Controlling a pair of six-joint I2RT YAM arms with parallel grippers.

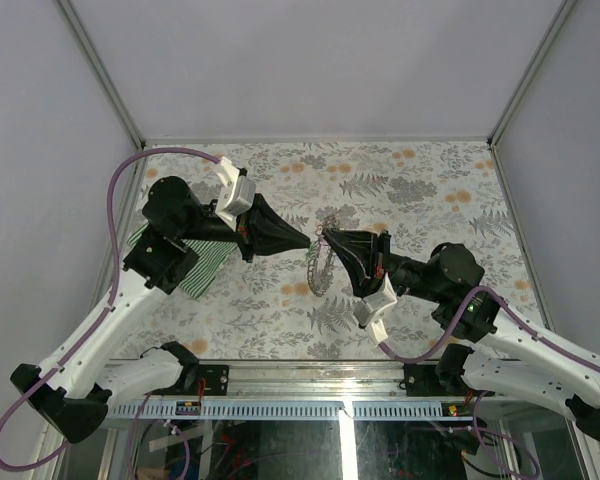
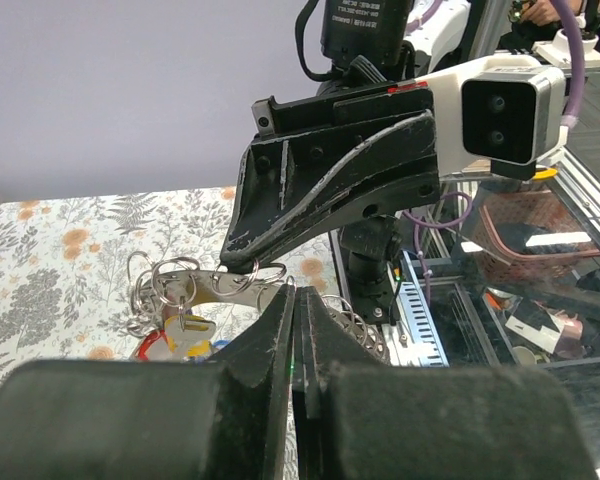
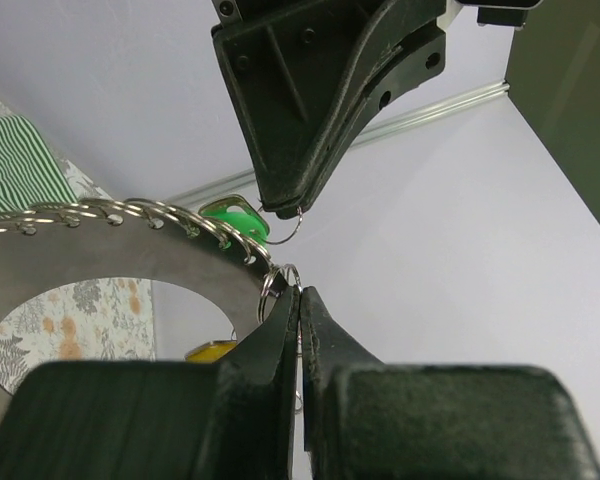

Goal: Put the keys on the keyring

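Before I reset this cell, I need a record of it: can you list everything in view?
keyring: one, grey metal, a flat plate edged with small rings, held above the table's middle between both grippers.
keys: at least three, with red, yellow and blue heads, hanging under the keyring.
green key: one, behind the rings.
striped cloth: one, green and white, on the table's left under the left arm.
table: one, with a grey-leaf and orange-flower print.
wrist cameras: two, white, one on each wrist.
left gripper: black, shut, pinching a small ring at the keyring's end.
right gripper: black, shut on a keyring ring, tip to tip with the left.
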